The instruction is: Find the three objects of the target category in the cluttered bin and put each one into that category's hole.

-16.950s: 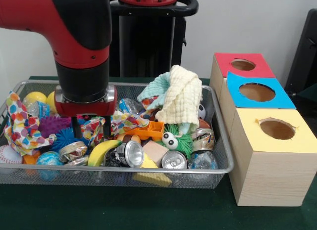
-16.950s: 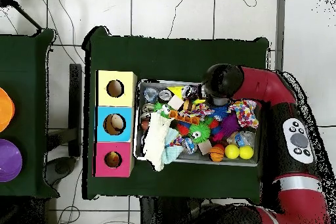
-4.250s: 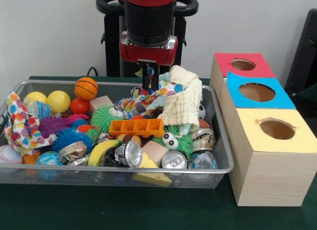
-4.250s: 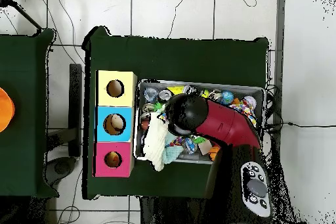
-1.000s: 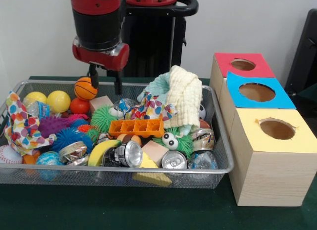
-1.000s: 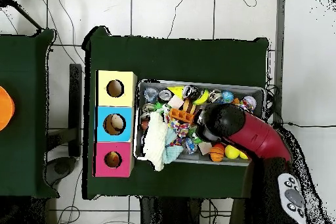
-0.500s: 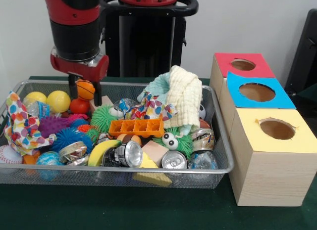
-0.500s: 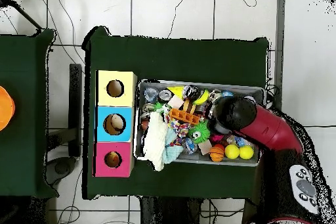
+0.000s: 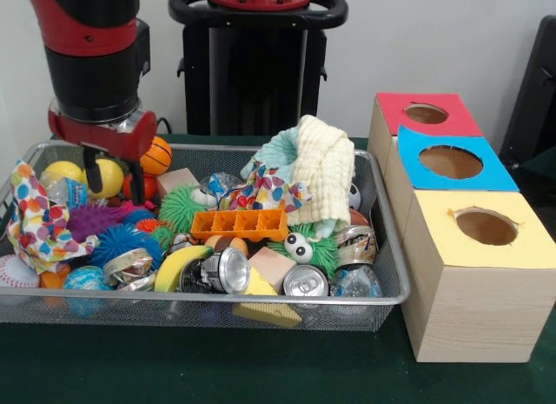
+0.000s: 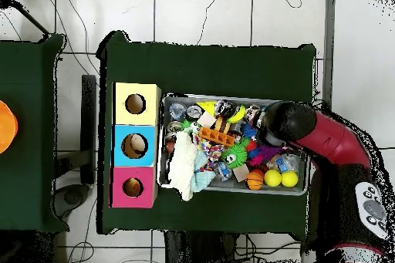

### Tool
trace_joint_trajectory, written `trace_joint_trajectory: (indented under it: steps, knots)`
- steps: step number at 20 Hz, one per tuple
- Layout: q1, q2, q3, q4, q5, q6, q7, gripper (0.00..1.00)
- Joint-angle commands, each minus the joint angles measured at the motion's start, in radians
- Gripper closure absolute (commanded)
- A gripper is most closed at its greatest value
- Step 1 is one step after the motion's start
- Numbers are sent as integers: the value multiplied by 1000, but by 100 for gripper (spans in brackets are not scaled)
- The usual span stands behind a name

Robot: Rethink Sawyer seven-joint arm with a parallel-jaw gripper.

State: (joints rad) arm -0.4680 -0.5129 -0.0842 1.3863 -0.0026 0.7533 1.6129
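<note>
The wire bin (image 9: 391, 274) holds mixed clutter. At its far left corner lie two yellow balls (image 9: 106, 176), an orange basketball (image 9: 157, 154) and a red ball (image 9: 145, 188). My gripper (image 9: 113, 180) hangs open over the toys in front of that corner, and one yellow ball shows between its two black fingers (image 9: 137, 183); contact cannot be told. Further forward lie a blue spiky ball (image 9: 122, 241), a banana (image 9: 181, 266), an orange ice tray (image 9: 240, 222) and drink cans (image 9: 306, 282). In the overhead view the arm's head (image 10: 285, 123) covers the gripper, near the yellow balls (image 10: 272, 177).
Three wooden boxes stand right of the bin, with red (image 9: 426, 115), blue (image 9: 452, 162) and yellow (image 9: 486, 227) holed tops. A pale yellow cloth (image 9: 321, 174) is heaped at the bin's back right. A patterned cloth (image 9: 35, 217) drapes the left rim.
The arm has swung left across the bin, from in front of the basketball to in front of the yellow balls, and stands a little higher. The gripper stays open and holds nothing.
</note>
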Motion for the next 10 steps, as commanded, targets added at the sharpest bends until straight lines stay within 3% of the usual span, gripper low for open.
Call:
trace_joint_trajectory:
  steps: [1,10]
  knots:
    - [-38,79,144,-81,-62,91,-139,0]
    - [-61,114,177,-79,-91,45,-111,0]
